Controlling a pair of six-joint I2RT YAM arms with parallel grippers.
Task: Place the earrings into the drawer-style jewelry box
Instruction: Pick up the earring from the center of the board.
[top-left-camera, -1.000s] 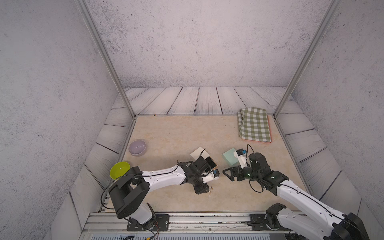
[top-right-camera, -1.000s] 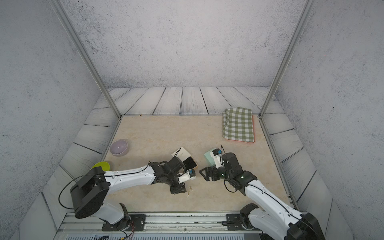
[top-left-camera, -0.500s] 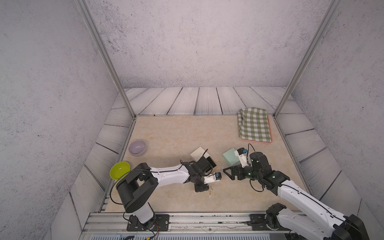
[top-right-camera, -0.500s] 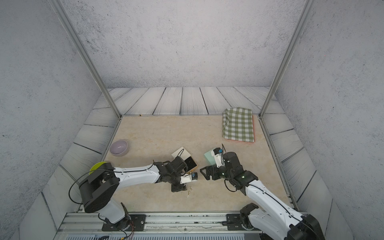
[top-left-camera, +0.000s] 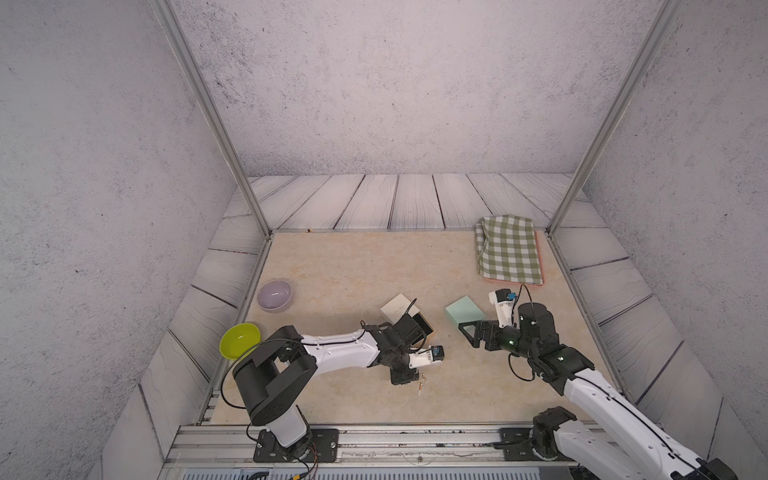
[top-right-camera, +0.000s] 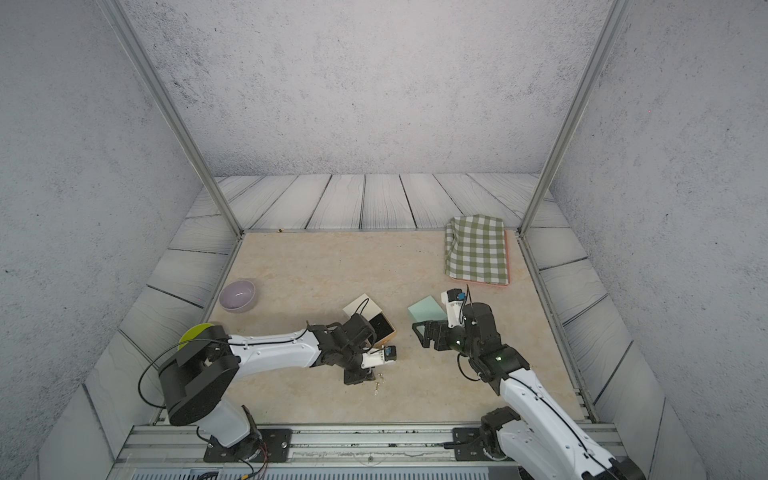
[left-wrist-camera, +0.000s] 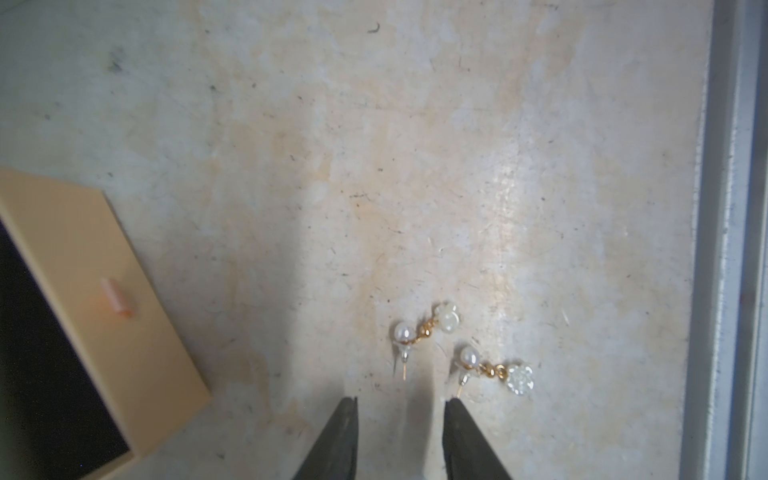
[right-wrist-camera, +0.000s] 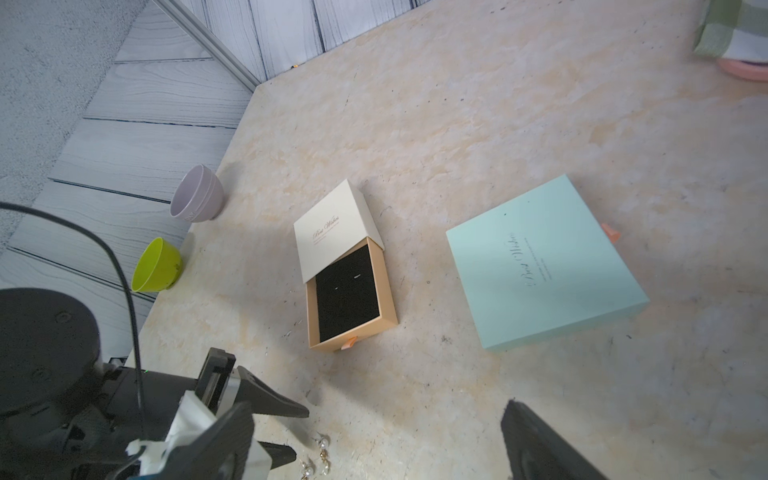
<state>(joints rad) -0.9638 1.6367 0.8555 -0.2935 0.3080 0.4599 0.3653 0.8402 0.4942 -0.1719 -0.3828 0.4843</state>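
Note:
Two earrings (left-wrist-camera: 424, 332) (left-wrist-camera: 494, 370), each a pearl stud on a gold link with a clear drop, lie side by side on the table; both top views show them as a tiny glint (top-left-camera: 422, 382) (top-right-camera: 379, 382). My left gripper (left-wrist-camera: 401, 401) points down at the table just short of them, open, nothing between its fingertips. The drawer-style jewelry box (right-wrist-camera: 332, 232) has its cream sleeve slid back, and its tan tray (right-wrist-camera: 353, 291) (left-wrist-camera: 104, 291) shows black lining. My right gripper (top-left-camera: 467, 334) (right-wrist-camera: 379, 406) hovers wide open and empty beside the mint-green box (right-wrist-camera: 544, 262).
A lilac bowl (top-left-camera: 274, 295) and a lime-green bowl (top-left-camera: 240, 340) sit at the table's left edge. A green checked cloth (top-left-camera: 509, 253) lies at the back right. A metal rail (left-wrist-camera: 731, 249) runs along the table's near edge, close to the earrings.
The left arm has swung its gripper down beside the earrings, and its jaws have narrowed. The right arm has risen a little and shifted sideways.

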